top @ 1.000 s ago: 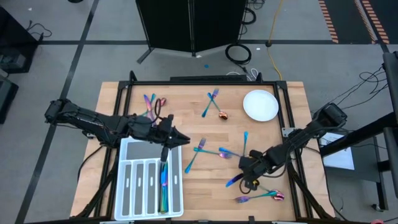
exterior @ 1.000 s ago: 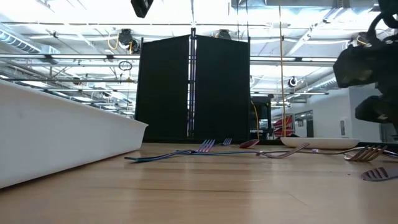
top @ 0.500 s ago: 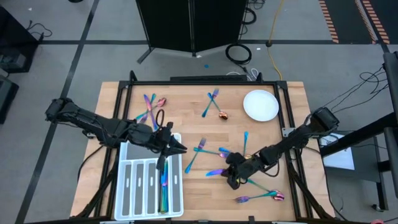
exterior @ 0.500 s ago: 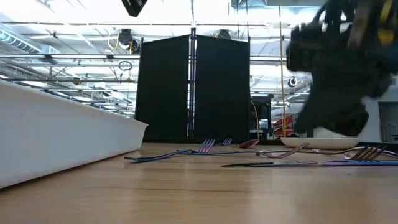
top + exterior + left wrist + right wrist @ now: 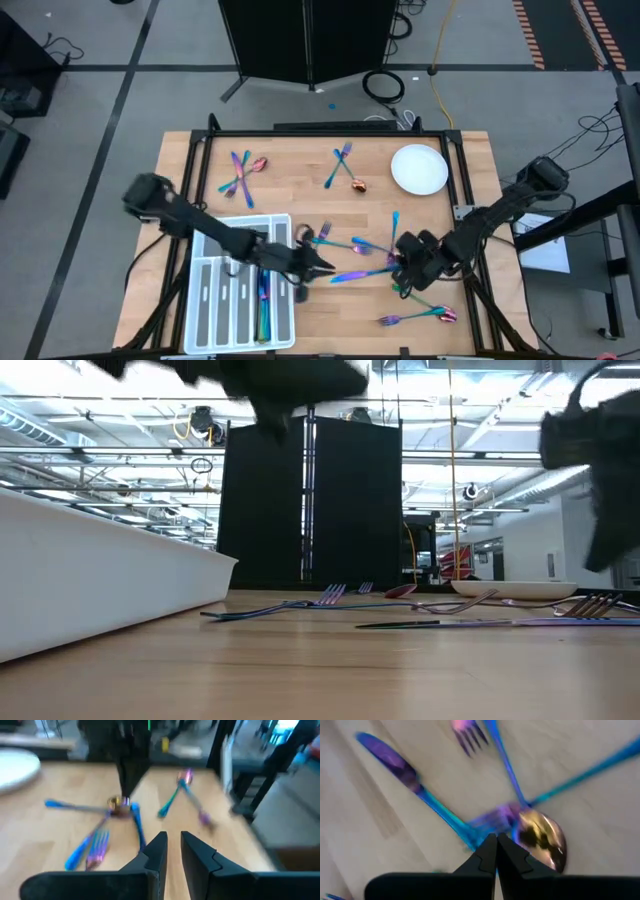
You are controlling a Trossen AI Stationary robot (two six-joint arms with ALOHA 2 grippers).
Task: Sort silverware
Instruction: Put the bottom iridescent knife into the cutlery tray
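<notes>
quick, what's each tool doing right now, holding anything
Left tool: slightly open, holding nothing, over the table just right of the tray.
Right tool: closed and empty, above the knife.

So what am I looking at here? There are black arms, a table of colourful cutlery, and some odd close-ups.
It is a robot with two dark arms at a wooden table, each ending in a two-finger gripper. One picture looks straight down from above, one looks level across the tabletop, and the two close-ups come from cameras on the wrists. On the table lie rainbow-coloured forks, spoons and knives, a round white plate and a white divided tray with a few pieces already in one compartment. The left gripper reaches past the tray toward the middle pile; its fingers stand slightly apart and hold nothing. The right gripper is shut and empty, low over a knife and a coppery spoon.
</notes>
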